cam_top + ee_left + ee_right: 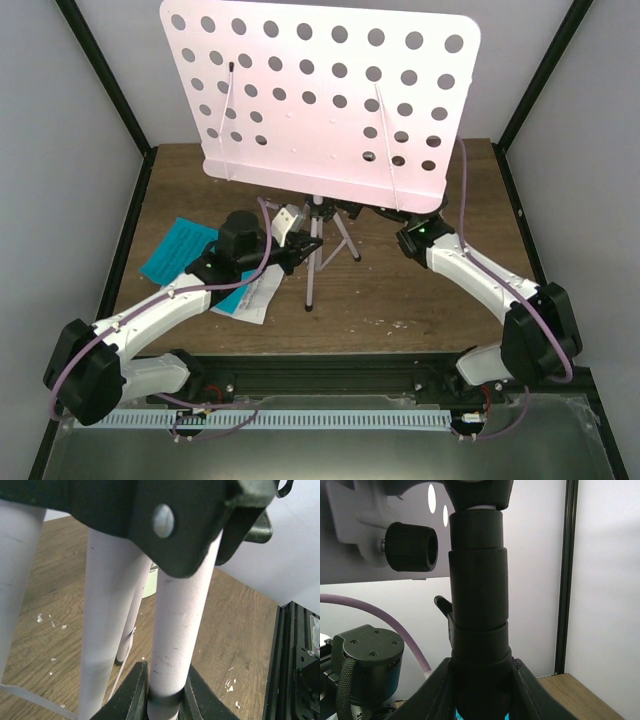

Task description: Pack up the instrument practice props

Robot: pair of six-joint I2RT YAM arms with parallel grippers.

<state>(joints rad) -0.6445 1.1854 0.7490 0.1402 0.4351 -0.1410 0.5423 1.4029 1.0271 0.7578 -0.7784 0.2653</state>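
**Collapsing the stand.** The stand is upright at the centre of the table, with the left gripper clamped on a tripod leg and the right gripper clamped on its black shaft. Next, the legs likely fold inward against a steadied shaft. The booklet lies at 9 o'clock, and the white object by the left gripper is its own wrist camera and bracket.

the music stand is pale pink, dotted all over with rows of round holes. the booklet has a teal cover and what look like white pages; the table is brown woodgrain flecked with white.
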